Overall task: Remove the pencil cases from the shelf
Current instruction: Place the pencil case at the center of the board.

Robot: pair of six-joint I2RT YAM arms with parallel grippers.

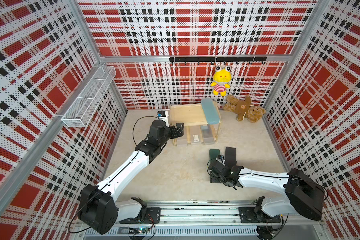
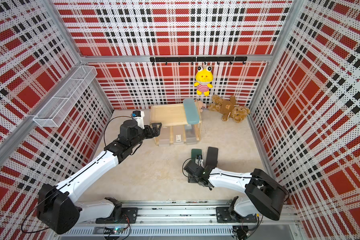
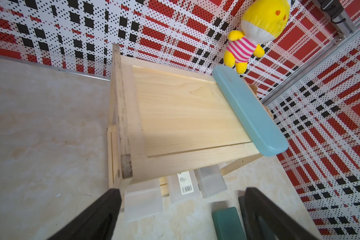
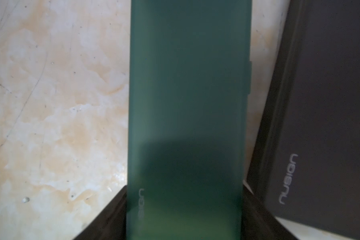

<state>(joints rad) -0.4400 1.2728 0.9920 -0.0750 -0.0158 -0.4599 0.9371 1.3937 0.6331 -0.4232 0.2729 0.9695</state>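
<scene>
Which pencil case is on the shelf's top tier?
The light teal-blue case. The frosted cases sit below; the green case and black case are off the shelf.

The shelf point(image 1: 185, 114) stands at the desk's point(image 1: 175, 176) 12 o'clock. A top case point(image 1: 211, 111) lies along its upper tier's 3 o'clock edge. Three lower cases point(image 1: 197, 137) lie side by side on the lower tier. At the shelf's 5 o'clock, the left case point(image 1: 213, 153) and right case point(image 1: 230, 154) lie side by side on the desk.

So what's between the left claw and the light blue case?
Only the bare top board of the shelf lies between the left gripper and the light blue case; the left wrist view shows it.
</scene>
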